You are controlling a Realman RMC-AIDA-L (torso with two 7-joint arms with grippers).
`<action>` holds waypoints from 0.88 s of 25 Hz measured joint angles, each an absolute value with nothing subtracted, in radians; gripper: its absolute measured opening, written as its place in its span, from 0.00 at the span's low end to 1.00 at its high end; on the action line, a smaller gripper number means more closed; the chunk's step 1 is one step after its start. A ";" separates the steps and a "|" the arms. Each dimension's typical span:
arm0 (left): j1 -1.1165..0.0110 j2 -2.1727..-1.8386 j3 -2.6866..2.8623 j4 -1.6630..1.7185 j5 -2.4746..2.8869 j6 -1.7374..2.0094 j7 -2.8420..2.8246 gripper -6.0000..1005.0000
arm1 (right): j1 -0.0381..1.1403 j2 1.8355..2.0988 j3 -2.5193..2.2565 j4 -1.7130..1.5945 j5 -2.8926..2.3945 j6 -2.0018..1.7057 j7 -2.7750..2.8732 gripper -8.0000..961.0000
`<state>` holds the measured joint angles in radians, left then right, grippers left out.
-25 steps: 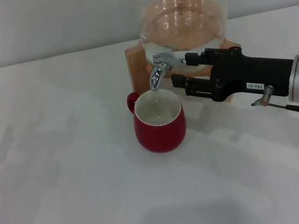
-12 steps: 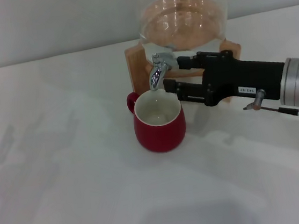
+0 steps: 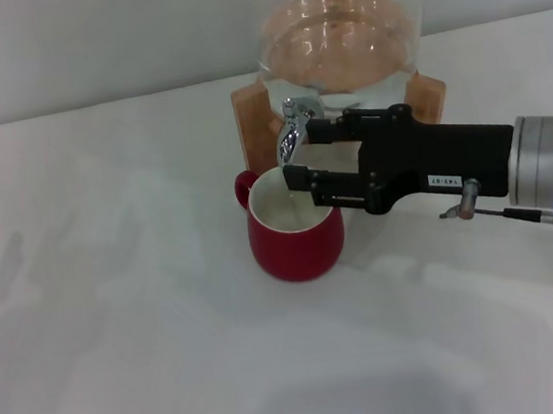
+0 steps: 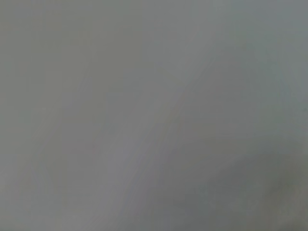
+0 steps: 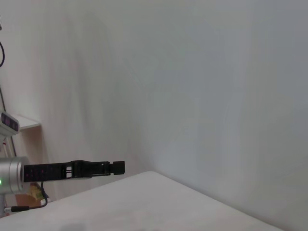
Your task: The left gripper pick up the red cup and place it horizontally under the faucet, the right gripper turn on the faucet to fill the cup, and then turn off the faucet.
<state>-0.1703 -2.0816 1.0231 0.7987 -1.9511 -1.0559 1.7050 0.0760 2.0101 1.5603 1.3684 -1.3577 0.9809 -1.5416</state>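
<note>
Dark-red and squat, the red cup point(image 3: 295, 227) stands upright on the white table point(image 3: 119, 315) just below centre of the head view, its small handle toward the upper left, directly beneath the faucet point(image 3: 293, 128) of the glass dispenser point(image 3: 341, 30) in its wooden stand point(image 3: 253, 127). The right gripper point(image 3: 299, 156) reaches in from the right edge and has slid further left than half a second ago: its upper finger now lies against the faucet, its lower finger over the cup's rim. Its jaws stand apart, one above the other. The cup has not shifted. In the right wrist view the left gripper point(image 5: 118, 167) shows at lower left, far off; whether its fingers are parted I cannot tell.
</note>
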 joint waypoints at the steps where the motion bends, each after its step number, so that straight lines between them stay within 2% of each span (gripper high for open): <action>1: -0.170 -2.082 1.023 0.799 -1.951 -1.056 1.705 0.64 | 0.077 2.010 1.560 1.368 -1.358 0.981 -1.542 0.66; 8: -0.160 -2.079 1.022 0.800 -1.951 -1.053 1.706 0.64 | 0.060 2.008 1.583 1.375 -1.345 1.005 -1.542 0.66; 18: -0.157 -2.067 1.022 0.842 -1.910 -1.057 1.638 0.64 | -0.040 2.012 1.595 1.440 -1.333 0.986 -1.542 0.66; 22: -0.148 -2.069 1.009 0.880 -1.880 -1.054 1.607 0.63 | -0.045 2.012 1.581 1.450 -1.326 1.002 -1.541 0.66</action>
